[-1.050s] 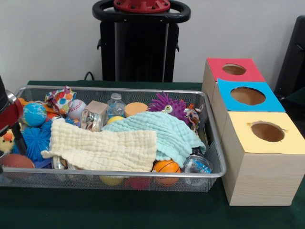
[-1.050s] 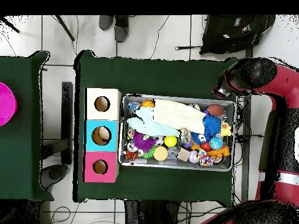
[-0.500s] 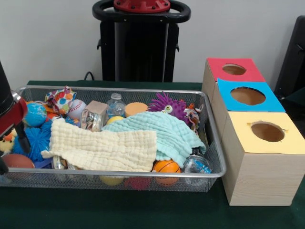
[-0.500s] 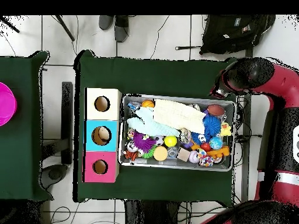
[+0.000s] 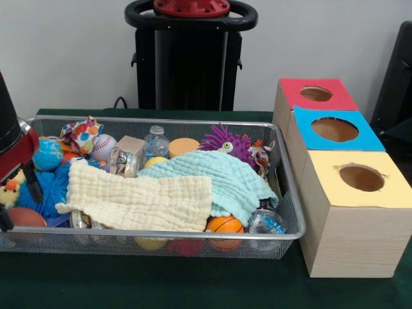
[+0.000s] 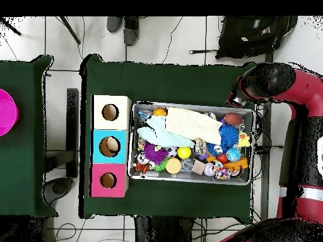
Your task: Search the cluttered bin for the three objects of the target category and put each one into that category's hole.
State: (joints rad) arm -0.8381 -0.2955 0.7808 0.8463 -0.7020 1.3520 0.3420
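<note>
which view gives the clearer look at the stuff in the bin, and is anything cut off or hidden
Front view: evenly lit, no glare; the yellow cloth and mint cloth hide much of the mesh bin, and the arm is cut off at the left edge. Overhead view: the toys are too small to identify, and the arm is just outside the bin's corner.

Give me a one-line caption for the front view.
Wire bin crammed with toys under two cloths, beside three boxes with holes on top.
</note>
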